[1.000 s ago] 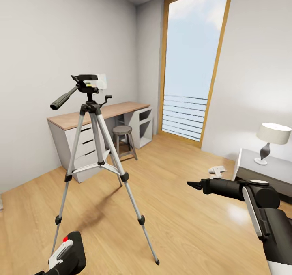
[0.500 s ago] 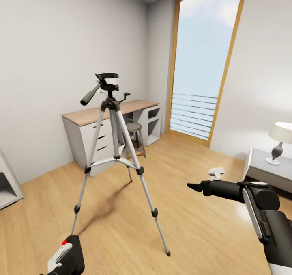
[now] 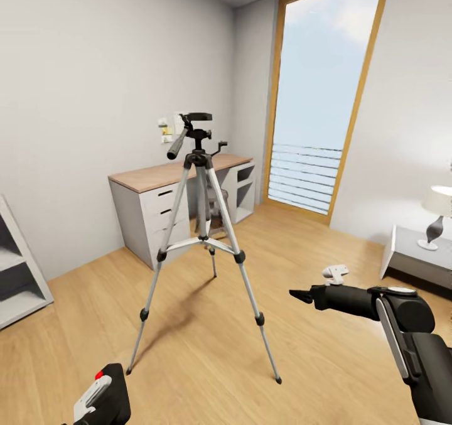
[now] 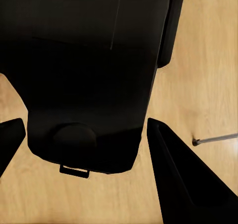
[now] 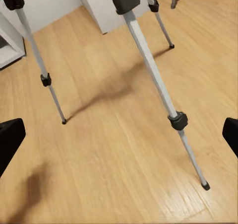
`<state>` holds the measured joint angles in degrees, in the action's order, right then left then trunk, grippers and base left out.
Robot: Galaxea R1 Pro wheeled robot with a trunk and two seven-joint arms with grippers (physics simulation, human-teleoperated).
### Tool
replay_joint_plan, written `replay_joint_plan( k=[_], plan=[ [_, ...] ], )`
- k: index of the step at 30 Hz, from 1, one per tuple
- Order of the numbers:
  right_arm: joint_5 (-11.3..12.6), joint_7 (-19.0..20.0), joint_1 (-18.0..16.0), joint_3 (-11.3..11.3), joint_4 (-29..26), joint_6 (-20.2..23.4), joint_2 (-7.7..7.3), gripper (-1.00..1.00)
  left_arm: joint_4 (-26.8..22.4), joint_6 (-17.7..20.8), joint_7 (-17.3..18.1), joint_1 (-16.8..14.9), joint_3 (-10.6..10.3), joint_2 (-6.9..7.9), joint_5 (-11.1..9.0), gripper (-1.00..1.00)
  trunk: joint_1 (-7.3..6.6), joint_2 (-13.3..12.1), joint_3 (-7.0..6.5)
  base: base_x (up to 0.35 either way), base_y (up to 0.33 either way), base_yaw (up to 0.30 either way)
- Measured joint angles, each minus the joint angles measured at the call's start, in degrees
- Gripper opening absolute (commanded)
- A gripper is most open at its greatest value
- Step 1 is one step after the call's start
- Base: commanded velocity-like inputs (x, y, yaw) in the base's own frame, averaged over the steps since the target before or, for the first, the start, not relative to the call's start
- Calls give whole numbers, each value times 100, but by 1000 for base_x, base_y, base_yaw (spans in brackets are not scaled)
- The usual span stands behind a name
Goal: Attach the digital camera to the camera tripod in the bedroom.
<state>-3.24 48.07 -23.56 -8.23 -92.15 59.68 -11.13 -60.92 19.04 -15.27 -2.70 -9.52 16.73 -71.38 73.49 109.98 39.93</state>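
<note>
The left gripper (image 4: 82, 144) seems clamped on the camera (image 3: 100, 397), the right gripper (image 5: 119, 134) wide, tripod (image 3: 201, 236) ahead.

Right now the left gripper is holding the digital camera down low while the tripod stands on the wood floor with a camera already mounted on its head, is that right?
Not quite: in the head view the camera tripod has a bare mounting head with no camera on it. The rest holds: the left gripper holds the digital camera low, and the tripod stands on the wood floor.
</note>
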Motion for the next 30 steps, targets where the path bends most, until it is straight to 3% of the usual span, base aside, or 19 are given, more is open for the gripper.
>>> replay_joint_plan(
  k=[6, 9, 17, 30],
  plan=[
    [-18, -5, 143, 25, -6, 0, 9, 100, 0, -2, 8, 0, -1, 0, 0, -100, 0, 0, 0, -13, 318, -212],
    [-27, -24, 252, 143, -7, 1, 12, 100, 0, -2, 5, -1, -2, 0, 0, -100, 0, 0, 0, -2, 320, -253],
    [-45, -189, 310, 666, -8, 3, 11, 100, 1, 0, 15, 0, -8, 0, 7, -100, 0, 0, 0, 0, 320, -259],
    [-58, -839, 410, 1196, -8, 9, 9, 100, 2, 2, 0, -6, -10, -9, 4, -100, 0, 0, 0, 0, 321, -258]
  ],
)
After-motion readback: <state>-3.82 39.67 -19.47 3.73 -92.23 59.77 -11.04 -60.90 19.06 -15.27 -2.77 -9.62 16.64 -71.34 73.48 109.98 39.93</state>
